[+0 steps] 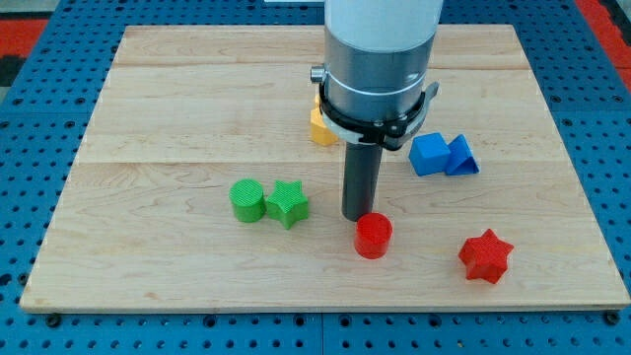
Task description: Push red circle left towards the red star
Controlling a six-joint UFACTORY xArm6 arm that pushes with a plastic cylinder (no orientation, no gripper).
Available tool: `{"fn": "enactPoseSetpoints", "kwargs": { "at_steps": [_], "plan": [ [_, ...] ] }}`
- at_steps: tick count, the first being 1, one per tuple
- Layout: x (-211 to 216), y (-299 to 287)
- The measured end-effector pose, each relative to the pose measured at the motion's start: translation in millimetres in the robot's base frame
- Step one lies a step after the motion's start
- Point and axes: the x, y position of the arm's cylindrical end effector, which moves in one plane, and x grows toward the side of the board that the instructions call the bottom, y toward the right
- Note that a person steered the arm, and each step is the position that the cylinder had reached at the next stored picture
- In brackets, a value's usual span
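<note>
One big wooden board (197, 99), pale and square-cornered, lying on a blue table with rows of little holes (30, 128). One fat grey and white robot arm (380, 59), coming down from the view's top over the middle of the board. One black ring with a clamp (375, 120) around the arm's lower edge. One straight dark rod (360, 177) sticking down out of it. My tip (356, 218) down at the board, just at the upper left edge of the red circle (373, 236) — touching it or nearly so, hard to tell which. No hand on this arm, so nothing to open or close and nothing held.

Eight blocks, counted by colour:

Two blue blocks at the view's right of the rod, pressed together — a blue cube (429, 154) and a blue wedge-like piece (461, 156) on its right side.

Two green blocks at the view's left of the rod, touching side by side — a green circle (247, 200) and a green star (287, 204).

Two red blocks — the red circle near the bottom middle, and the red star (485, 255) well apart from it, lower and toward the view's right.

Two yellow blocks (320, 127), mostly hidden behind the arm; shape not clear.
</note>
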Motion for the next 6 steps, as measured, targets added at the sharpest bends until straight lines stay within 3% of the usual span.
{"fn": "enactPoseSetpoints", "kwargs": {
  "at_steps": [3, 4, 5, 6],
  "plan": [
    [49.3, -19.2],
    [42.6, 51.6],
    [95.6, 42.3],
    [96.7, 91.7]
  ]
}}
